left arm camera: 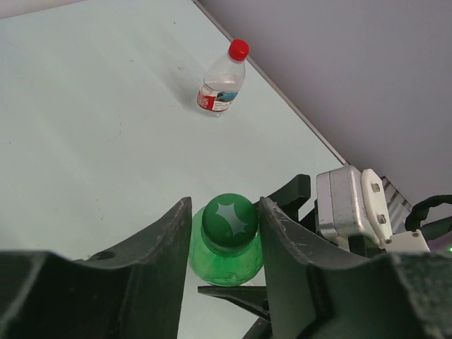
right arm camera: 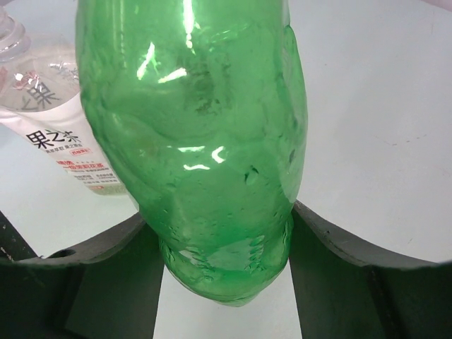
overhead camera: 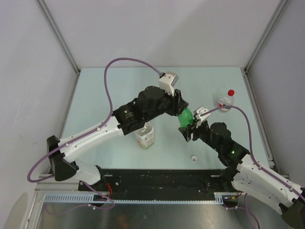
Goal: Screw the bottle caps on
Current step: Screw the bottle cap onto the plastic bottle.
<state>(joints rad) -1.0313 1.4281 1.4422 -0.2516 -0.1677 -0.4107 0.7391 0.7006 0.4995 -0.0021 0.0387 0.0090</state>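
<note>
The left end effector (left arm camera: 224, 210) sits over the top of the green bottle (overhead camera: 186, 117), near the centre of the surface (overhead camera: 124, 86). Its 2 fingers (left arm camera: 166, 247) bracket the green cap (left arm camera: 229, 220), which sits on the bottle's neck. The finger at the cap's 3 o'clock side touches it. At the 9 o'clock side a thin strip of bottle shows between finger and cap, so I cannot tell whether the cap is actually squeezed.

The right end effector (right arm camera: 219, 226) pinches the lower body of the green bottle, with a finger (right arm camera: 332, 247) pressed against each side. In the top view it reaches in from the bottle's 5 o'clock side, while the left arm comes from 10 o'clock.

The red cap (overhead camera: 231, 92) is on a small clear bottle (overhead camera: 225, 103) with a red label. That bottle stands alone at about 2 o'clock from the green bottle, close to the surface's right edge.

The white cap (overhead camera: 194, 158) lies loose on the surface at 6 o'clock from the green bottle, just beside the right arm and apart from every bottle.

A wider clear bottle (overhead camera: 144, 137) with a white label stands at 8 o'clock from the green bottle, partly under the left arm.
</note>
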